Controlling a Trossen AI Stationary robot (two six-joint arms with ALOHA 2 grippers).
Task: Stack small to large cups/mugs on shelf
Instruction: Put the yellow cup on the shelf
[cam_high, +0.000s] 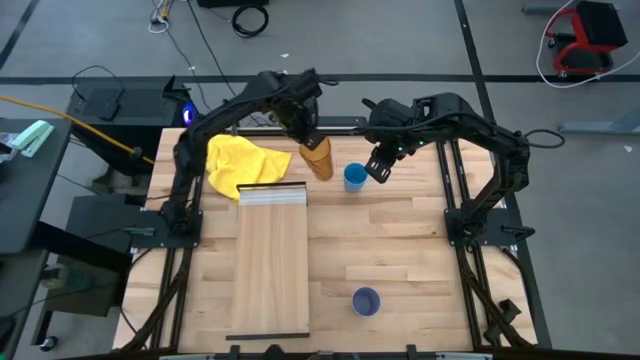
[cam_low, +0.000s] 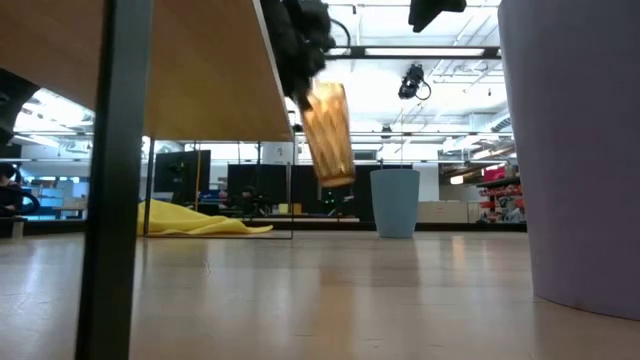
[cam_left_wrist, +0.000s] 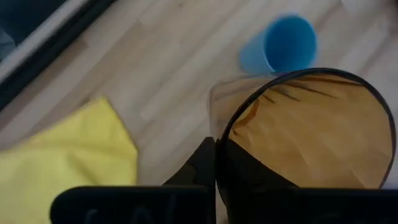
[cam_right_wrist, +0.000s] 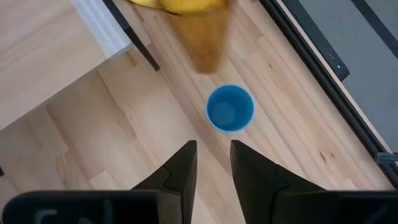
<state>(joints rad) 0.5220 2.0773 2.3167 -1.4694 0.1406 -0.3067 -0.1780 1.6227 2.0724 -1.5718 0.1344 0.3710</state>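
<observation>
Left gripper (cam_high: 305, 132) clamps amber cup (cam_high: 318, 159) aloft (tilted); blue cup (cam_high: 354, 178) beside, yellow cloth (cam_high: 240, 162) near.

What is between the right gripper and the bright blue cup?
Nothing lies between them. In the right wrist view, the right gripper, fingers open, hangs above the bright blue cup, with the amber cup near it. The high view agrees.

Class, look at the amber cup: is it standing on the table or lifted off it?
Lifted. In the low view the amber cup hangs tilted, clear of the tabletop, held by the left pincer.
</observation>
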